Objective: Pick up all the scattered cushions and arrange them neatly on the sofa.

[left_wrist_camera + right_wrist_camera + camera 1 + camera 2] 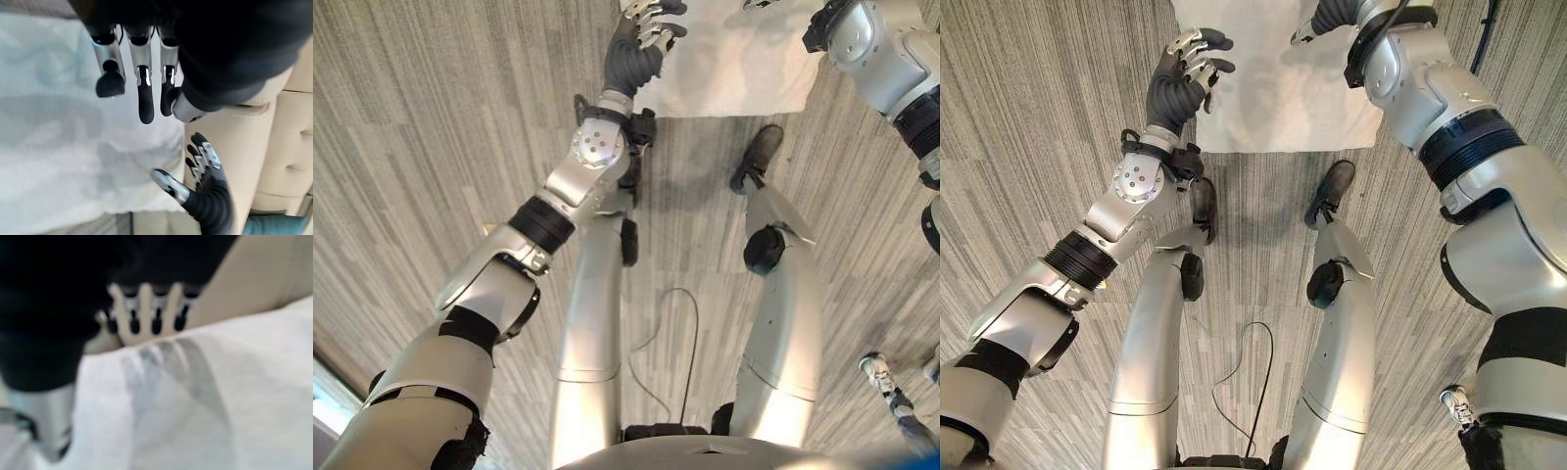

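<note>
**White cushion on the floor between both hands**

White fabric, soft and faintly mottled with pale grey patches, covers the cushion [1273, 93], which lies flat on the grey wood-grain floor [1028, 117] straight ahead of the robot. Its near edge is straight and its near corners are roughly square; the far part runs out of the top of both eye views. In the left wrist view the cloth shows a fine woven texture and gentle rumples, with 1 rounded corner close to the base of a beige sofa [274, 147] whose front has stitched panels.

The left hand [1180, 73] hangs over the cushion's left edge, palm turned inward. Its fingers [142, 83] are straight to loosely bent and slightly apart, closed on nothing; from the wrist view they sit above the fabric, and I cannot tell whether the tips touch it.

The right hand [208, 196] is at the cushion's right side, near the sofa's base. Its fingers [146, 308] are straight and side by side in a row, and in its own wrist view they reach past the cushion's far edge toward the beige surface, casting streaked shadows on the white cloth. Nothing is gripped in it.

A person's shoe [876, 370] shows on the floor at the robot's right.
</note>
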